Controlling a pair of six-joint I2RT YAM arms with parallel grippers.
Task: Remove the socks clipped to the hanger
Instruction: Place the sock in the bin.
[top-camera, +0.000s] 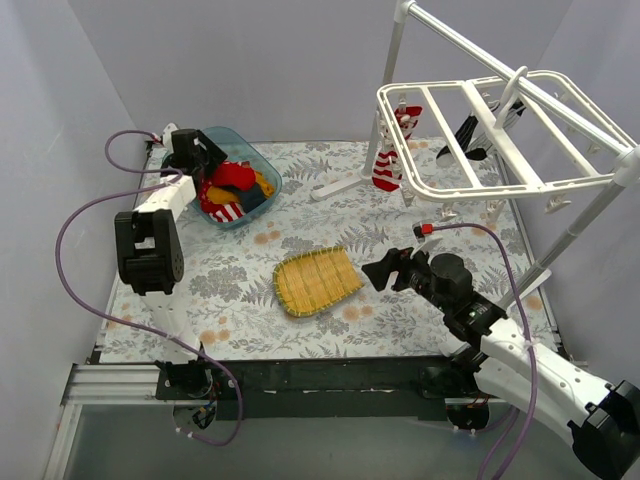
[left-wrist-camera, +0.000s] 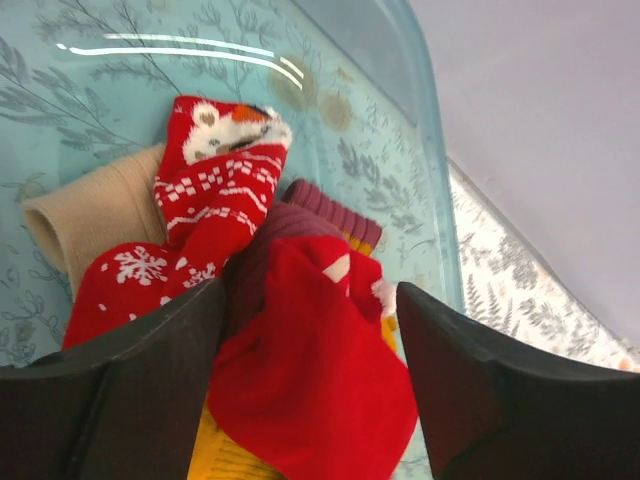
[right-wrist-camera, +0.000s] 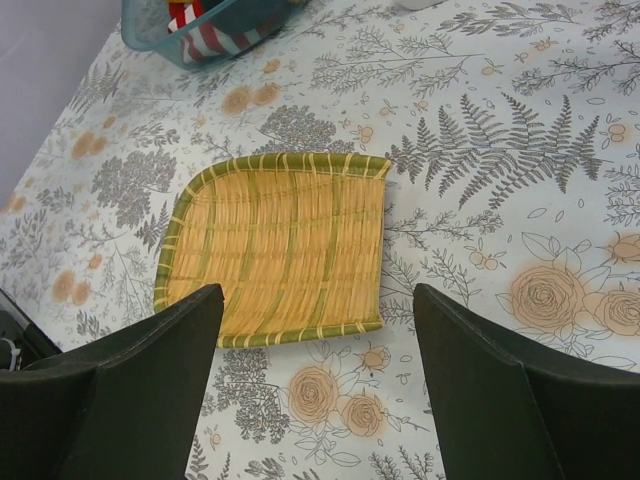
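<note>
the left gripper (left-wrist-camera: 310, 300) hangs over a clear blue bin (top-camera: 256, 157) at the far left. its fingers (left-wrist-camera: 150, 380) stand well apart and grip nothing. a red sock (left-wrist-camera: 310, 380) lies loose below the gap, on a heap of red, maroon, tan and yellow socks (top-camera: 232, 182).

the right gripper (right-wrist-camera: 320, 300) is spread wide and empty, just beside a yellow woven mat (top-camera: 315, 281).

the table (top-camera: 400, 205) has a fern-and-rose cloth, and pale plain walls close it in.

the hanger (top-camera: 480, 135), a white grid frame, hangs roughly level from a white pole stand (top-camera: 393, 70) at the far right. its long axis runs left to right. a striped sock (top-camera: 388, 150) and 2 dark socks (top-camera: 470, 135) dangle from its clips.
</note>
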